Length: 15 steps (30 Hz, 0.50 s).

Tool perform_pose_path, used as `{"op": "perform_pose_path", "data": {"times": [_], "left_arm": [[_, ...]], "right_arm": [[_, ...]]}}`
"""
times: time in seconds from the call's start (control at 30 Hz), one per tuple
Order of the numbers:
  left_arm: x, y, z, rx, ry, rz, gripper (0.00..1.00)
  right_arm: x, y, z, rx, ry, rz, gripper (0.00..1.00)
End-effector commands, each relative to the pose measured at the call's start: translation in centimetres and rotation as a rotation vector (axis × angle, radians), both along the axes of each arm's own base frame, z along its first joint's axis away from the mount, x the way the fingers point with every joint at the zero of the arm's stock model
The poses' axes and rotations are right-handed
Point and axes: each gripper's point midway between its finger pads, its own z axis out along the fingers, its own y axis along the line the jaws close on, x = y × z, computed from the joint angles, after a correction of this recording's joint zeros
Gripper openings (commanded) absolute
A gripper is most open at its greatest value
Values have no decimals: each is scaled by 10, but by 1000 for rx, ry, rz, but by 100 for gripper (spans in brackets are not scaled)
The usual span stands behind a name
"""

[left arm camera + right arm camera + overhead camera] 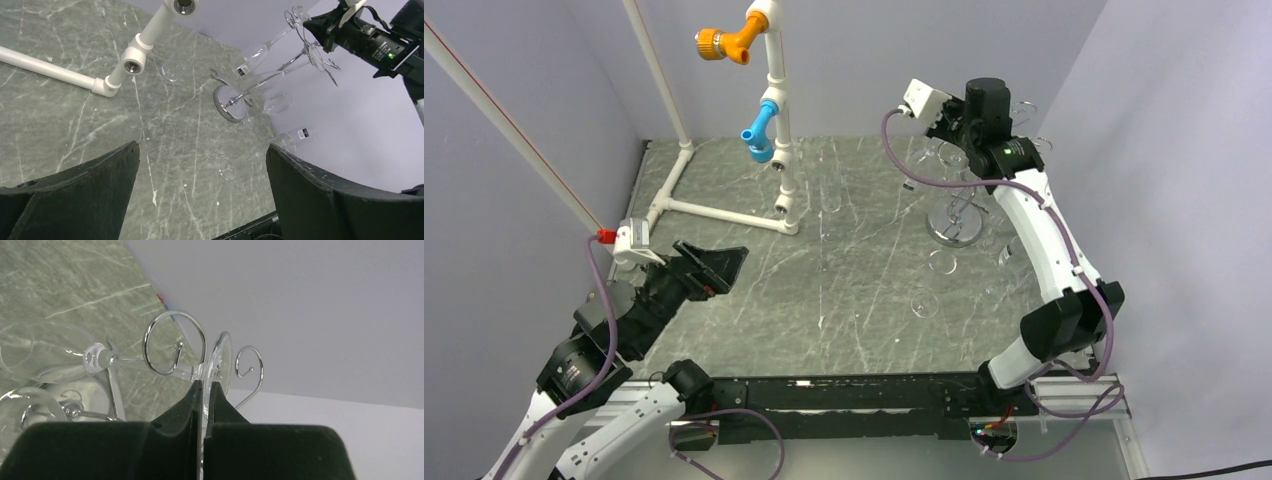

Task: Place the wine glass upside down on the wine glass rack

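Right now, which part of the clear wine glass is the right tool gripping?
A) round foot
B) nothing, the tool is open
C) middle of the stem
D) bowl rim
A: in the right wrist view the right tool is shut on the thin edge of the round foot of the clear wine glass, with the stem running off to the left.

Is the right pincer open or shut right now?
Shut. The right pincer clamps the wine glass by its thin round foot, with no gap beside it; the stem runs past a loop of the rack.
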Motion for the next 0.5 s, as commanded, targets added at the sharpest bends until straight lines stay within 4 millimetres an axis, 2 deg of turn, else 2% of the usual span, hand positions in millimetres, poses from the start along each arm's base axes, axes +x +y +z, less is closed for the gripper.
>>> {"op": "perform_pose_path", "data": {"times": [0.0,0.2,0.47], "left_arm": [[-3,-1,8,-5,-29,-19,100],[-4,1,6,-1,-20,-14,99],[-4,1,3,-25,-11,-7,99]], "right_arm": [[13,5,63,64,-183,4,0],[22,21,68,96,-189,72,0],[10,45,56,118,-136,193,0]]}}
